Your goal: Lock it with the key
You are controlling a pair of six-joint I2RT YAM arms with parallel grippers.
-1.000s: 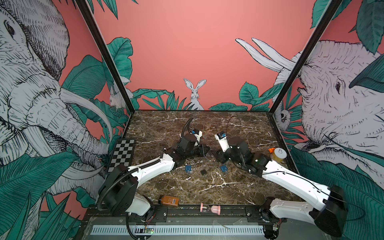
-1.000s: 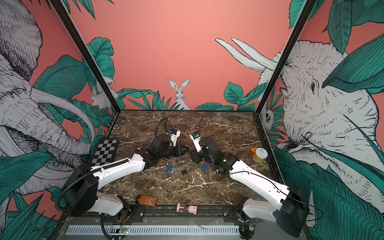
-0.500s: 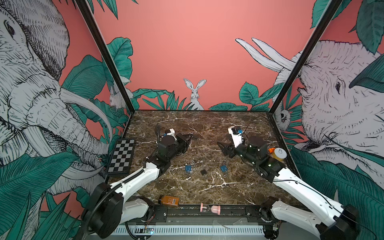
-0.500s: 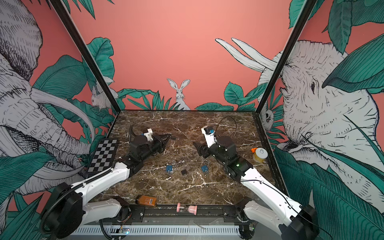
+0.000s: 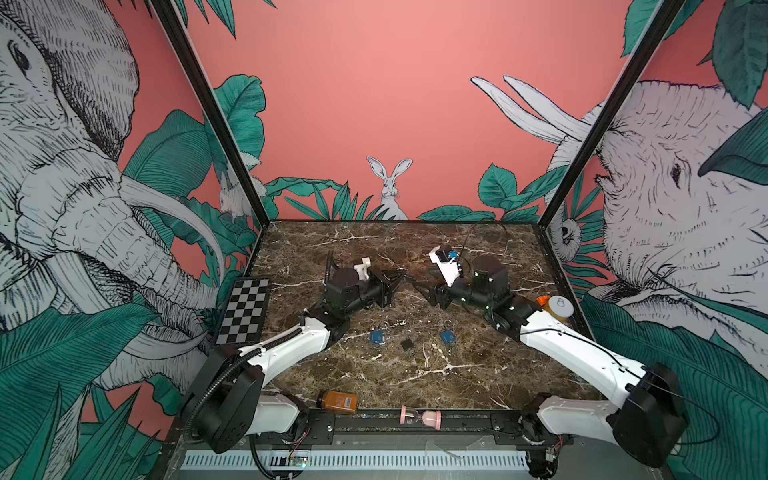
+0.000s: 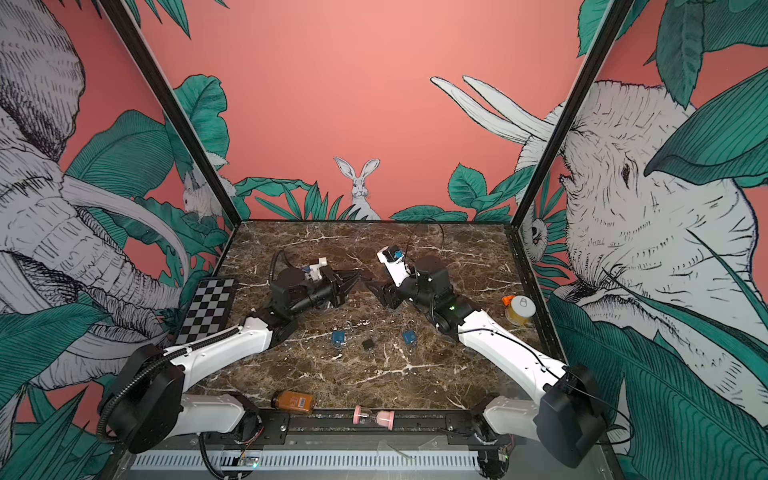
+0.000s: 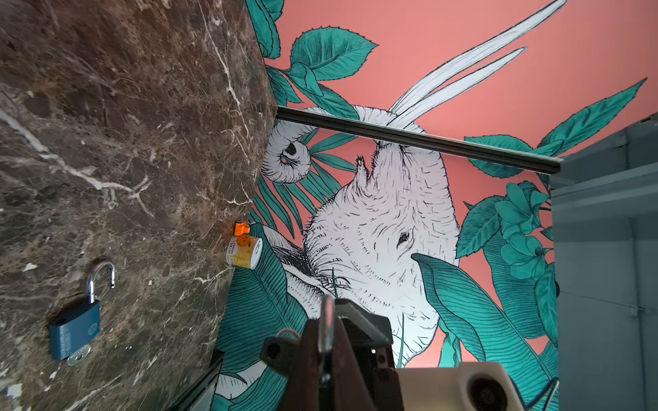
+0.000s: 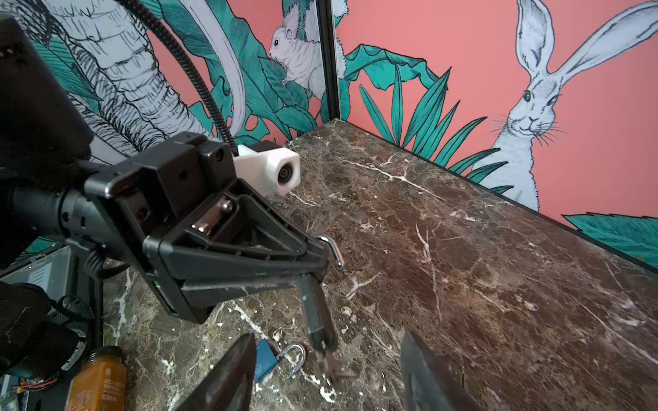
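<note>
Swung back together beyond the blue padlocks [image 5: 377, 337], the left gripper [image 5: 402, 276], clamped on the shackle [image 8: 333, 249] of a dark padlock [image 8: 317, 309], now presents it for locking to the open, empty right gripper [image 5: 422, 286].

The left arm [image 5: 286, 345] and right arm [image 5: 573, 349] stretched high over the table [image 5: 415, 374], wrists pointing at each other, tips close together above the table's middle. The left gripper [image 5: 402, 276] had its jaws pressed together; the right gripper [image 5: 420, 286] held its jaws well apart.
</note>
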